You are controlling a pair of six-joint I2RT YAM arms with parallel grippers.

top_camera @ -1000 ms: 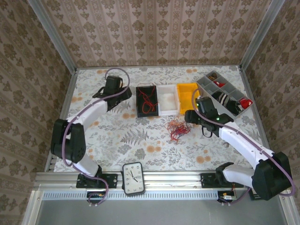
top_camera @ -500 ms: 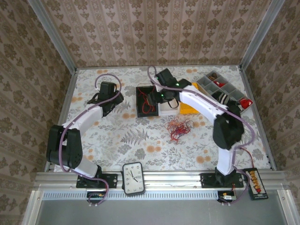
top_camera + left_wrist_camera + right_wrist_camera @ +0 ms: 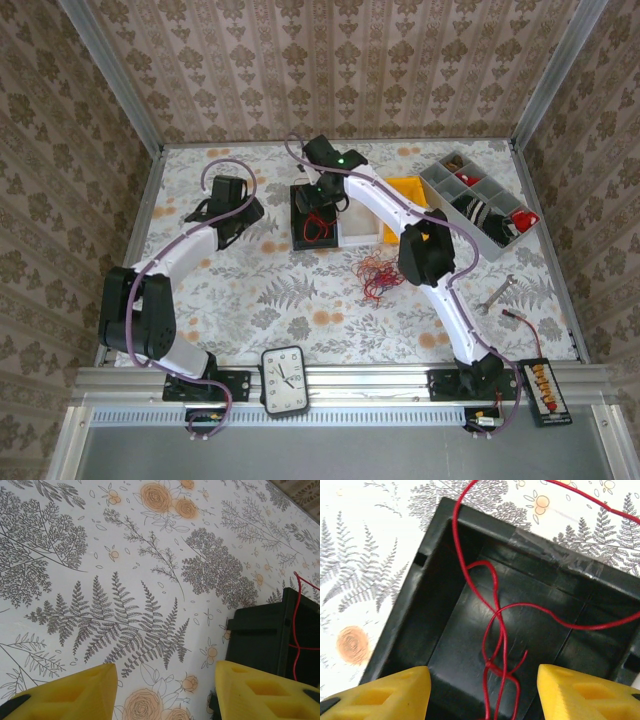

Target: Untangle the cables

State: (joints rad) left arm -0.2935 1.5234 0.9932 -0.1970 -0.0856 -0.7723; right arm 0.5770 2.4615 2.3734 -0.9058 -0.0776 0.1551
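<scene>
Sorting step, I judge: the right gripper [image 3: 482,687], jaws wide, hovers over a red cable [image 3: 496,611] lying in the black bin [image 3: 415,605]. The left gripper [image 3: 162,690], also wide, hangs over the desk [image 3: 125,545]. The next move calls for closing the right gripper on the red cable in the bin.

Likely lab: wallpapered enclosure [image 3: 330,70], aluminium rail [image 3: 370,379]

Matt plastic bin [image 3: 427,595], smooth cables [image 3: 496,611]
</scene>
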